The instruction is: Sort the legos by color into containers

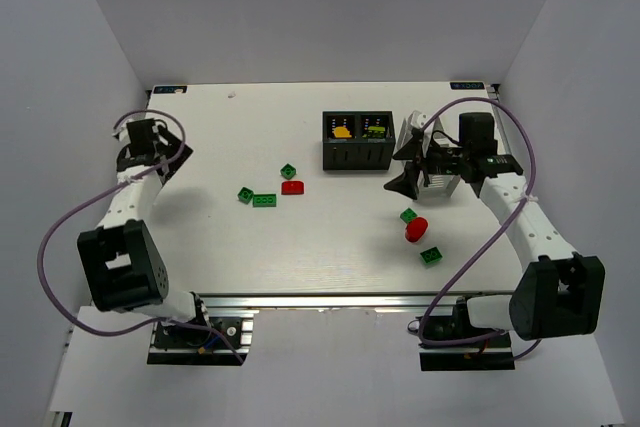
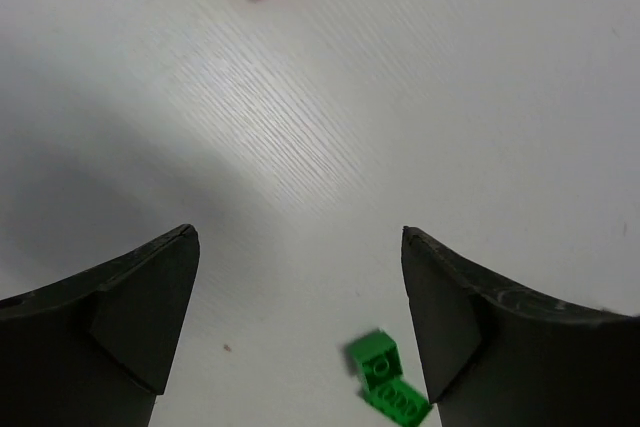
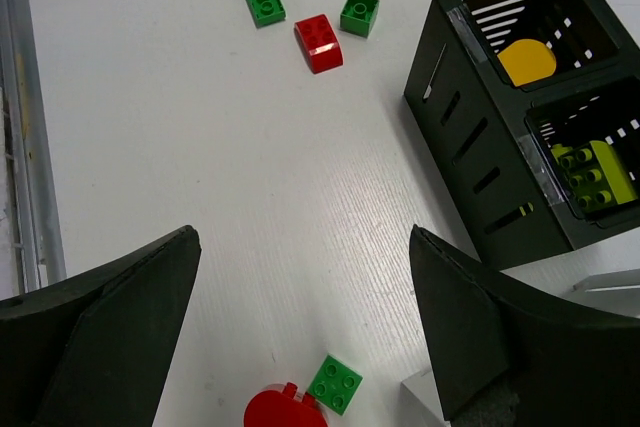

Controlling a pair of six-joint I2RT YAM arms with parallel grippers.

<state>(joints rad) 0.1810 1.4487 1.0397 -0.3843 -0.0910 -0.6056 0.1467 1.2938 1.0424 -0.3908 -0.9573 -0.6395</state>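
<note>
With the left gripper (image 2: 298, 247) and the right gripper (image 3: 303, 242) both wide and empty, red and green legos (image 1: 265, 200) lie loose on the bench (image 1: 200, 237), where close neighbours may be knocked aside in a grasp

Three green bricks (image 1: 264, 201) and a red brick (image 1: 292, 187) lie mid-table, near a black box (image 1: 356, 155) holding yellow and lime pieces. Beside it the right gripper (image 1: 403, 167), jaws apart, hangs at a white basket (image 1: 441, 183). Two more green bricks (image 1: 431, 256) flank a round red piece (image 1: 416, 230) nearby.
</note>
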